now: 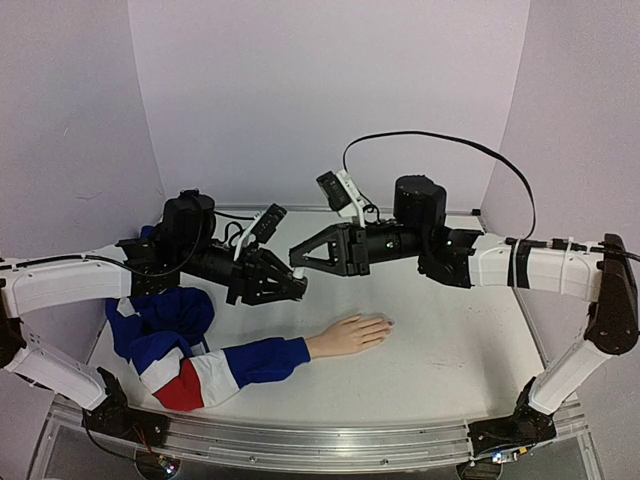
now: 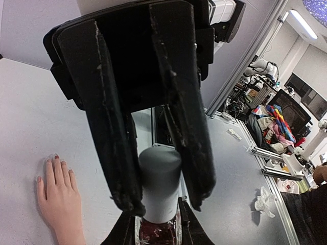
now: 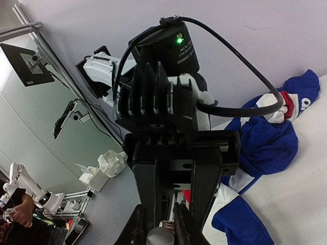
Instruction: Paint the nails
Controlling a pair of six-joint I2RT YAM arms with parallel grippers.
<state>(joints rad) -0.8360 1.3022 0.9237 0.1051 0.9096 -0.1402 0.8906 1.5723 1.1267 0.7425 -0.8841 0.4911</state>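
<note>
The peach mannequin hand (image 1: 350,333) lies palm down on the table, its blue, white and red sleeve (image 1: 250,362) trailing to the left. In the left wrist view the hand (image 2: 59,196) shows its tiny reddish nails (image 2: 56,156). Above the table, behind the hand, the two grippers meet. My left gripper (image 1: 298,287) (image 2: 156,228) is shut on the dark red polish bottle (image 2: 156,232). My right gripper (image 1: 297,258) (image 2: 166,201) (image 3: 161,229) is shut on the bottle's pale grey cap (image 2: 160,184) (image 3: 161,238). The brush is hidden.
The bunched blue end of the sleeve (image 1: 160,315) (image 3: 265,148) lies at the table's left under my left arm. Pale walls close the table at the back and sides. The metal front rail (image 1: 300,445) runs along the near edge.
</note>
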